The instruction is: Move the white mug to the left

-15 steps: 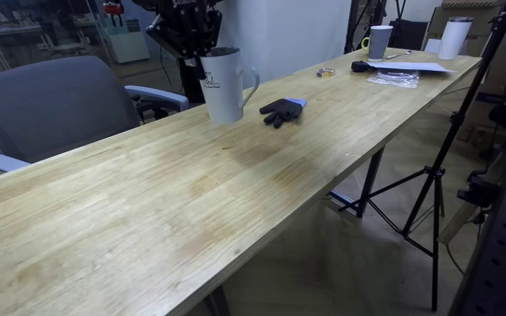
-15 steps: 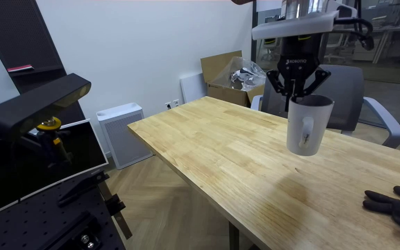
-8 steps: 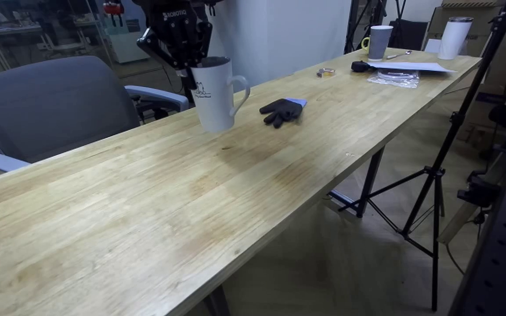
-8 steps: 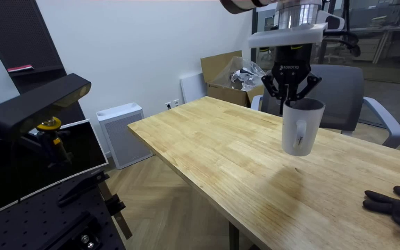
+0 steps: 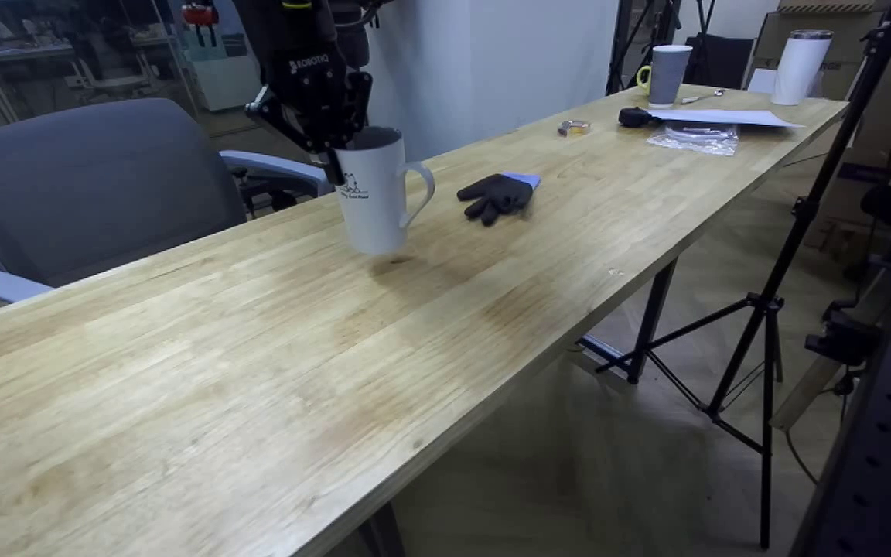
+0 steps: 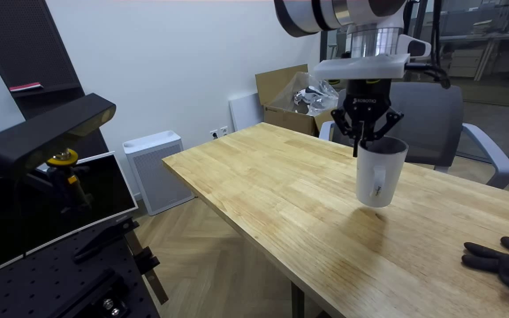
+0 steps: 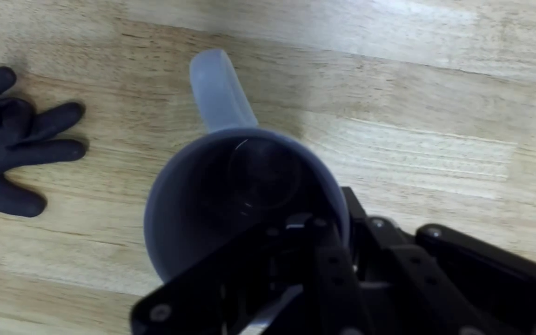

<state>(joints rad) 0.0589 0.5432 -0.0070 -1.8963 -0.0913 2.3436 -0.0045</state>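
Note:
The white mug (image 5: 376,213) is upright, with a small black print on its side; it also shows in an exterior view (image 6: 376,176). My gripper (image 5: 341,158) comes down from above and is shut on the mug's rim; the grip also shows in an exterior view (image 6: 360,145). In the wrist view the gripper (image 7: 340,216) has one finger inside the mug and one outside its wall. The mug's handle (image 7: 221,93) points away from the gripper. The mug's base is low over the wooden table (image 6: 281,190), close to its shadow; contact cannot be told.
A black glove (image 5: 500,193) lies near the mug on its handle side. A grey cup (image 5: 670,77), a white tumbler (image 5: 801,70) and paper (image 5: 716,117) are at the table's far end. A grey chair (image 5: 97,186) stands along the table's edge. A tripod (image 5: 805,209) stands beyond the opposite edge.
The gripper and the held mug have come down towards the table and moved left in both exterior views. The mug's base and its shadow are closer together. The glove has not moved.

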